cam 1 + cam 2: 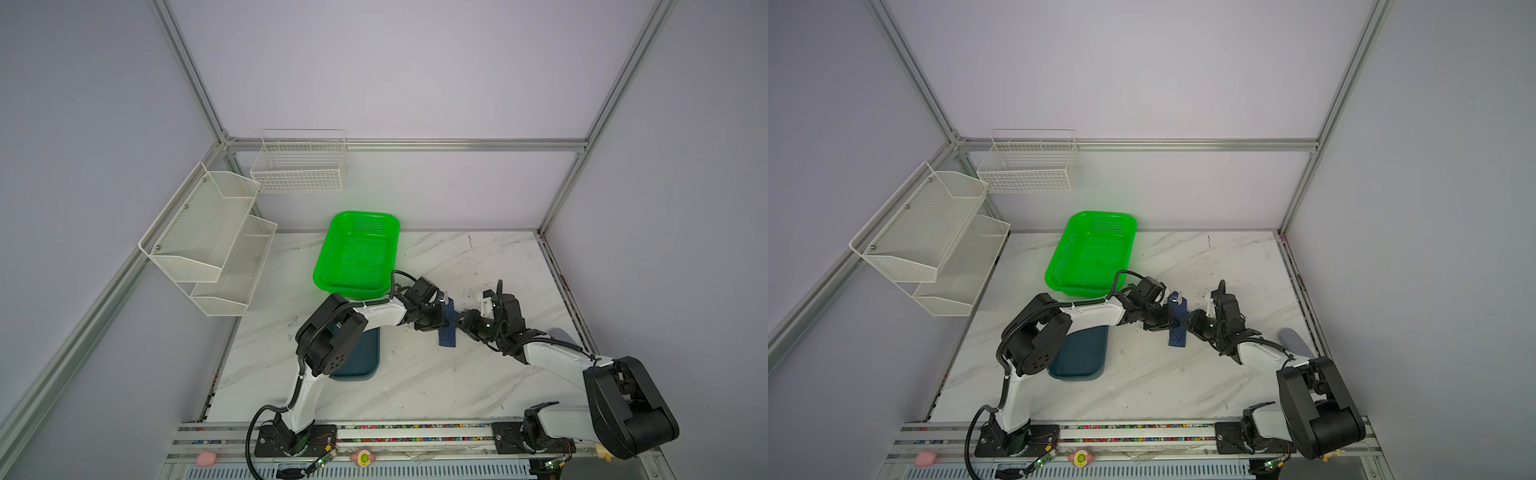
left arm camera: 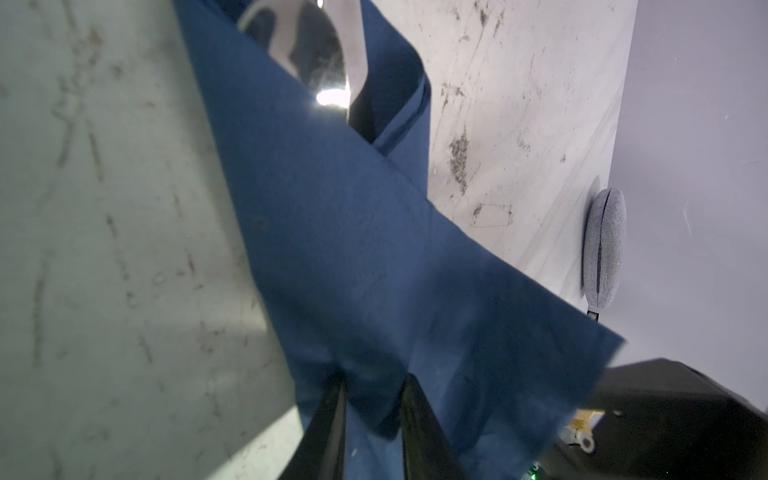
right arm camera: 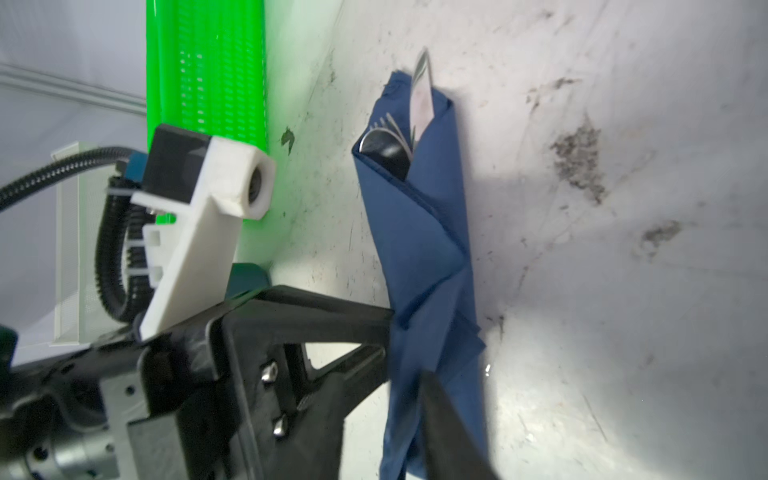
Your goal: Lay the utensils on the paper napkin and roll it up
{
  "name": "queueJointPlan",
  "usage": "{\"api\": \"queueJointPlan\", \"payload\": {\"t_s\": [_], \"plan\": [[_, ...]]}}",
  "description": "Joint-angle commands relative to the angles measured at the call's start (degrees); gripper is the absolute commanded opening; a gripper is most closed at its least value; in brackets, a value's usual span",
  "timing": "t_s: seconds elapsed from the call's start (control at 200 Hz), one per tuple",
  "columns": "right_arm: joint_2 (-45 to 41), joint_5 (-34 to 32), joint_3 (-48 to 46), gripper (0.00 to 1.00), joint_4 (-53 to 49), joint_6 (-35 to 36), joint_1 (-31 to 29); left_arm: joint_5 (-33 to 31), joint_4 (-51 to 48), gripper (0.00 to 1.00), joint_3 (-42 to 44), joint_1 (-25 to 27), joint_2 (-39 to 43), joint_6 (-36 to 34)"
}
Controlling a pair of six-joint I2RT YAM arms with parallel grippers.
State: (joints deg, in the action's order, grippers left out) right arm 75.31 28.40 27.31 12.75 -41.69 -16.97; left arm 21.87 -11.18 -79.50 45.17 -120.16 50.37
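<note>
Right wrist view: paper napkin rolled around the utensils, tips protruding.

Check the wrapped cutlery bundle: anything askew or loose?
The dark navy paper napkin is rolled loosely: the shiny silver metal utensils poke out of its open end, and its layers fan apart at the other end. No spill or damage visible.

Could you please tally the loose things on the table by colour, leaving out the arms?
Green: 1, basket
Teal: 1, tray
Navy: 1, napkin
Silver: 3, fork, spoon, knife, all tucked in the napkin
Grey: 1, pouch
Total: 7
</note>
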Motion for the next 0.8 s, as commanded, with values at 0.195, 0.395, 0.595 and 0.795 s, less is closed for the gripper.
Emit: {"api": "queueJointPlan", "payload": {"t_s": [0.195, 0.395, 0.595, 0.795], "plan": [[0.3, -1.5, -2.4, 0.54, -1.6, -2.6, 0.2, 0.3, 1.7, 0.24, -2.2, 0.4, 0.5, 0.8], [4.5, -0.7, -2.6, 0.55, 2.4, -4.4, 0.3, -0.1, 1.7, 0.24, -1.8, 0.4, 0.3, 0.9], [9.9, -0.7, -0.1, 0.54, 5.7, -4.3, 0.3, 0.0, 1.9, 0.24, -1.9, 0.4, 0.0, 1.0], [13.0, -3.3, 0.8, 0.31, 5.9, -3.7, 0.2, -0.1, 1.9, 0.24, -1.9, 0.4, 0.6, 1.1]]}}
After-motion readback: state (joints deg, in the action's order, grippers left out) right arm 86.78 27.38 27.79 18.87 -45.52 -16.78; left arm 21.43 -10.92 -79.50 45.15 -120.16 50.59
